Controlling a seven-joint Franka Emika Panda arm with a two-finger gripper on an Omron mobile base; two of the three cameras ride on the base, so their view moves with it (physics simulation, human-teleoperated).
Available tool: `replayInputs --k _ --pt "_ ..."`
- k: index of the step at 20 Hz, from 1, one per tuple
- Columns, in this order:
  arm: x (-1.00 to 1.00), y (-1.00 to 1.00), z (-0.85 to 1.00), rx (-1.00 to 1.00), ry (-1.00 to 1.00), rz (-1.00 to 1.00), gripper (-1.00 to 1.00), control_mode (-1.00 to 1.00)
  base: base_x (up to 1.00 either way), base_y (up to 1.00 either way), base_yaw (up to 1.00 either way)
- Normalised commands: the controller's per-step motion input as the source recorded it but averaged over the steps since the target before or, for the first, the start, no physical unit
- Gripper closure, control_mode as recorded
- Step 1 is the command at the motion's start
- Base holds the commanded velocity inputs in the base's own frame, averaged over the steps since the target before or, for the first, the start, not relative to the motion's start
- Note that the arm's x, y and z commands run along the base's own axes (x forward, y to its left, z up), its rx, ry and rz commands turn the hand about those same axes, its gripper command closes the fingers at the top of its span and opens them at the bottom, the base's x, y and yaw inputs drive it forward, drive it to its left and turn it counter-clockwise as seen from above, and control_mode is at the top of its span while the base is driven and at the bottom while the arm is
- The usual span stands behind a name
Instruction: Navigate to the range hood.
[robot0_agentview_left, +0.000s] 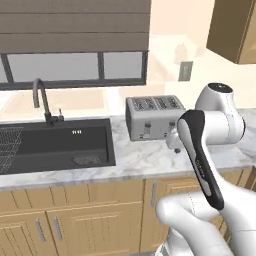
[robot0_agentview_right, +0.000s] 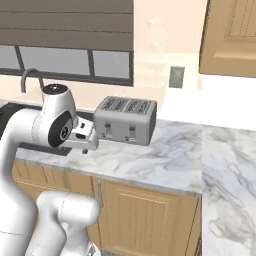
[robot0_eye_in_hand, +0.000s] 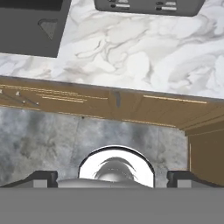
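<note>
The range hood is out of view. My arm is folded in front of a marble counter, with the hand pointing down over the counter's front edge. The gripper is open, its two dark fingertips stand far apart and nothing is between them. Beneath it lie the wooden cabinet fronts and the grey floor. From the base cameras the gripper hangs just in front of a silver toaster.
A dark sink with a curved faucet sits left of the toaster, under a window with a blind. A wall outlet and an upper wooden cabinet are to the right. The counter turns a corner at right.
</note>
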Motion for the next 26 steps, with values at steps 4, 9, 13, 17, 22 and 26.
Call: replayInputs --k 4,9,13,17,22,26 --pt "0.0 0.0 0.0 0.0 0.0 0.0 -1.0 1.0 0.0 0.78 0.01" --pt "0.0 0.0 0.0 0.0 0.0 0.0 -1.0 1.0 0.0 0.85 0.0" --pt "0.0 0.0 0.0 0.0 0.0 0.0 -1.0 1.0 0.0 0.9 0.08" --pt "0.0 0.0 0.0 0.0 0.0 0.0 -1.0 1.0 0.0 0.74 0.44" --pt "0.0 0.0 0.0 0.0 0.0 0.0 -1.0 1.0 0.0 0.47 0.7" --pt "0.0 0.0 0.0 0.0 0.0 0.0 -1.0 1.0 0.0 0.39 0.79"
